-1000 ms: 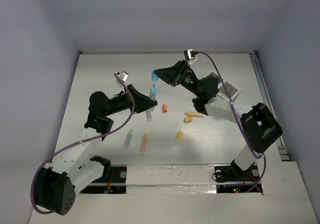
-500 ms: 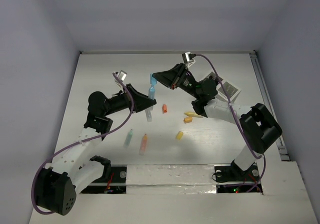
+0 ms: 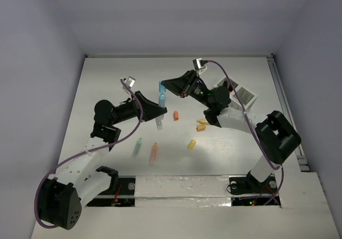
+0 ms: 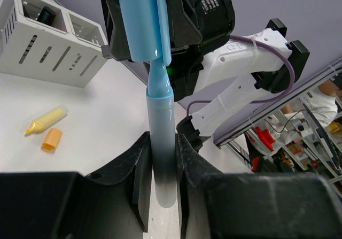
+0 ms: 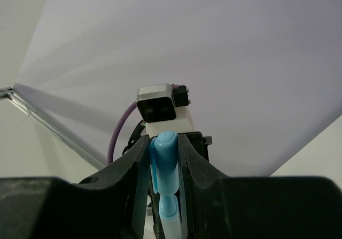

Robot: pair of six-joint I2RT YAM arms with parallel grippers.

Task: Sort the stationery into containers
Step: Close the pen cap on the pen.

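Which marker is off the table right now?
The light blue marker, gripped by the left gripper; the mint marker and orange marker lie flat.

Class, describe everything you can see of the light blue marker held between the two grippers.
The light blue marker is a smooth, plastic-looking tube with a rounded bottom end, standing roughly upright in the left wrist view. The left gripper is shut on its barrel. A brighter blue cap with a side clip covers the tip, clamped by the right gripper; a narrower neck shows between cap and barrel.
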